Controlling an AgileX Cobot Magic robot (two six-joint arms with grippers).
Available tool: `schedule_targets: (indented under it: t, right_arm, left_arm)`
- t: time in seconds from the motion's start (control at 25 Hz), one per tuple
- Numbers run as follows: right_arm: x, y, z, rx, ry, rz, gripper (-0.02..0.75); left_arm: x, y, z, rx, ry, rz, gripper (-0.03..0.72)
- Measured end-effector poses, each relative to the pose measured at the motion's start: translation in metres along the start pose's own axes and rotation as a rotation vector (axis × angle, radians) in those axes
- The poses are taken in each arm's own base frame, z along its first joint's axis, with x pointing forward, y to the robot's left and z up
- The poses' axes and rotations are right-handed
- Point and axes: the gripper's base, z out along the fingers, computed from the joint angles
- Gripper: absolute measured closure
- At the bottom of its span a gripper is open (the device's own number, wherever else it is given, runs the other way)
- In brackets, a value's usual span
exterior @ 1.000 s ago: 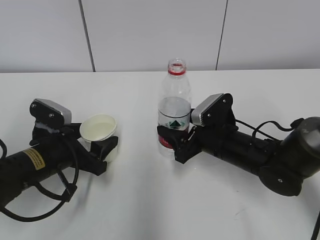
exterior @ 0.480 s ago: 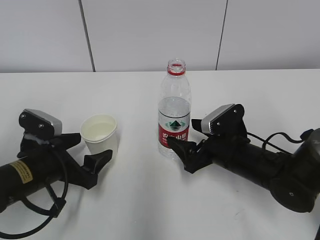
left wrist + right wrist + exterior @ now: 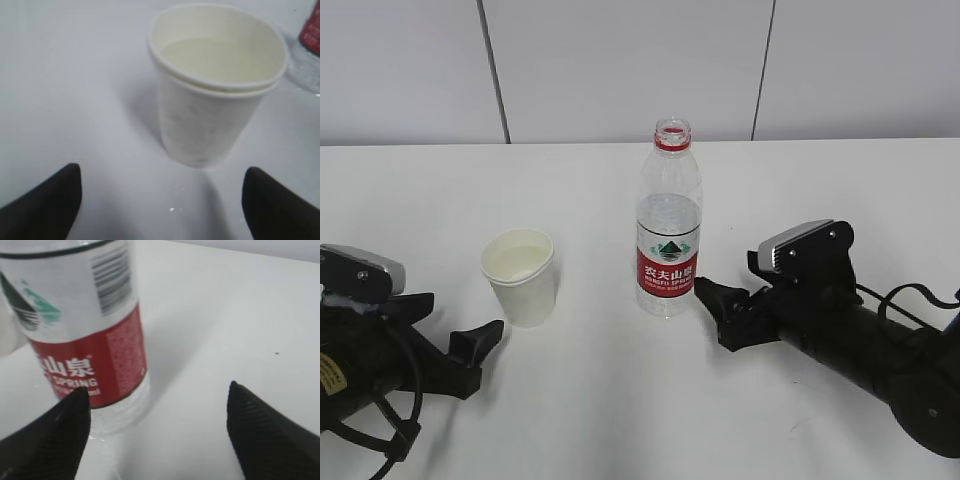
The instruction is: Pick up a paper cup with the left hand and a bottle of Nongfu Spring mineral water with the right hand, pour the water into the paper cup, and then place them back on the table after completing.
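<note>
The white paper cup (image 3: 521, 276) stands upright on the white table (image 3: 620, 410) with water (image 3: 215, 55) in it. The uncapped Nongfu Spring bottle (image 3: 668, 235), with a red label, stands upright to its right, partly filled. My left gripper (image 3: 448, 328) is open and empty, drawn back to the lower left of the cup, not touching it. In the left wrist view the cup (image 3: 215, 105) sits ahead of the open left gripper (image 3: 162, 200). My right gripper (image 3: 717, 308) is open and empty just right of the bottle. In the right wrist view the bottle (image 3: 85, 340) stands ahead-left of the right gripper (image 3: 157, 415).
A white panelled wall (image 3: 620, 70) runs along the table's far edge. The bottle's base (image 3: 309, 47) shows at the right edge of the left wrist view. Black cables (image 3: 910, 295) trail behind the right arm.
Both grippers have let go and backed away: the left toward the lower left off the cup, the right toward the right off the bottle. Cup and bottle stay standing.
</note>
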Motion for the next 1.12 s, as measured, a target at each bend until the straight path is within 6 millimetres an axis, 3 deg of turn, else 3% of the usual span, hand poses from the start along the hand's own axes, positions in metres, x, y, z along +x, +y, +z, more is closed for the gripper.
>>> schedule_targets:
  t: [0.4,0.76,0.96,1.12]
  right_arm:
    - [-0.001,-0.032,-0.006,0.329,0.014,-0.033,0.144]
    - [-0.013,-0.077,-0.017,0.472,-0.039,0.025,0.148]
    - [-0.020,-0.093,-0.026,0.516,-0.062,0.086,0.148]
    - [-0.038,-0.102,-0.032,0.528,-0.030,0.131,0.148]
  left_arm:
    - [0.001,0.023,-0.004,-0.251,0.002,-0.067,0.099]
    - [0.004,0.059,-0.012,-0.379,-0.001,-0.119,0.103]
    - [0.000,0.072,-0.003,-0.391,0.072,-0.151,0.104]
    - [-0.018,0.075,0.002,-0.370,0.106,-0.158,0.104]
